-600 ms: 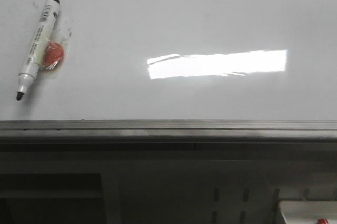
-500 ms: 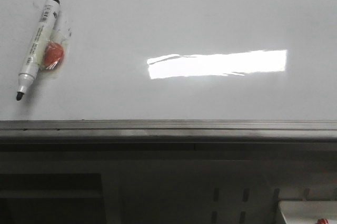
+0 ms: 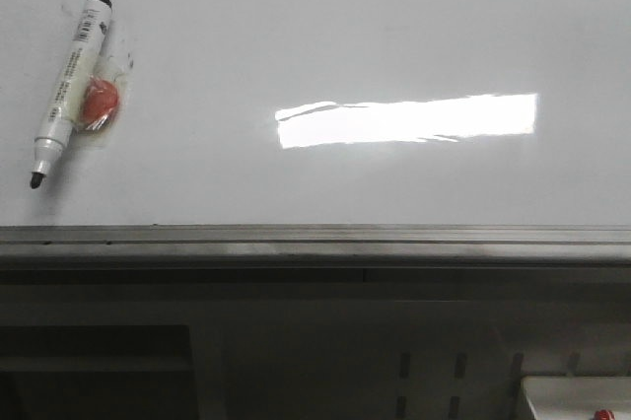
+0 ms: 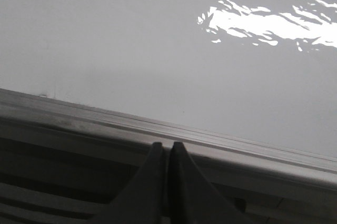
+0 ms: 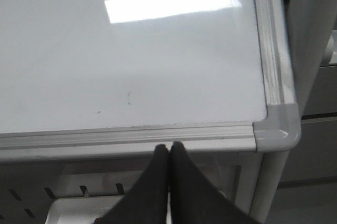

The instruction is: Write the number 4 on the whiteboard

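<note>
Whiteboard (image 3: pixel 325 35) showing no 4 yet; marker (image 3: pixel 69 85) lying untouched upper left; left pincer (image 4: pixel 167 153) & right pincer (image 5: pixel 168 153) sitting closed, empty.

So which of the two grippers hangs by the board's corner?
The right gripper: its shut fingers sit below the whiteboard rail beside the rounded grey corner cap. The left gripper sees only straight rail.

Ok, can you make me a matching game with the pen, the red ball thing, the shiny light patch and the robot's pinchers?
Things:
1. marker
2. orange-red ball
3. light reflection
4. left gripper, right gripper

Descriptions:
A. bright white bar mid-board
B. shut, empty, near the board's edge rail
C. uncapped, lying on the whiteboard, left side
D. round, touching the marker

Pairs: 1-C, 2-D, 3-A, 4-B
</note>
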Tool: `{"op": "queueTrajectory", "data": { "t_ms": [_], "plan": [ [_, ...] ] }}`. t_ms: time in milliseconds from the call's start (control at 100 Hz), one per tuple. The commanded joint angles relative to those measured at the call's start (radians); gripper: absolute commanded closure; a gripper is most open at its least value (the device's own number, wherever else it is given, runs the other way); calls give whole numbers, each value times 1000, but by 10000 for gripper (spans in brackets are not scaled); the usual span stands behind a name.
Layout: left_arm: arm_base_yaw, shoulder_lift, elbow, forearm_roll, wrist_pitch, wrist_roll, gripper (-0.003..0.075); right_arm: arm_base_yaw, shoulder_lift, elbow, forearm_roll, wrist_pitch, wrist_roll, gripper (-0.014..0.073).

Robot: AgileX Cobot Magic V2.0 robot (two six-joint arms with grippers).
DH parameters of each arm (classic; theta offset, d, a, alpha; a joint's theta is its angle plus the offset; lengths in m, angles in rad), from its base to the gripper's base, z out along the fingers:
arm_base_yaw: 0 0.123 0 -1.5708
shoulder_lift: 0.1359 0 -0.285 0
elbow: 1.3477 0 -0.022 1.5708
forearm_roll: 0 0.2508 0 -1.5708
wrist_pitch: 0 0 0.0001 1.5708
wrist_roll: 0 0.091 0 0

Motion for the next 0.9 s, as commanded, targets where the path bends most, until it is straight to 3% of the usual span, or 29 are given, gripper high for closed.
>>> {"op": "queueTrajectory", "data": {
  "t_ms": [0, 350, 490, 570, 680, 890],
  "plan": [
    [3, -25, 34, -3, -31, -3, 741, -7, -15, 23, -5, -15, -4, 648],
    [3, -25, 34, 37, -81, -3, 741, -7, -15, 23, -5, -40, -4, 648],
    [3, -25, 34, 110, -206, -3, 741, -7, -15, 23, -5, -199, -4, 648],
    [3, -25, 34, 143, -266, -3, 741, -7, -15, 23, -8, -360, -4, 648],
    [3, -25, 34, 143, -291, -3, 741, -7, -15, 23, -13, -500, -11, 648],
    [4, -25, 32, 122, -370, -3, 741, -7, -13, 23, -13, -440, -11, 648]
  ]
}}
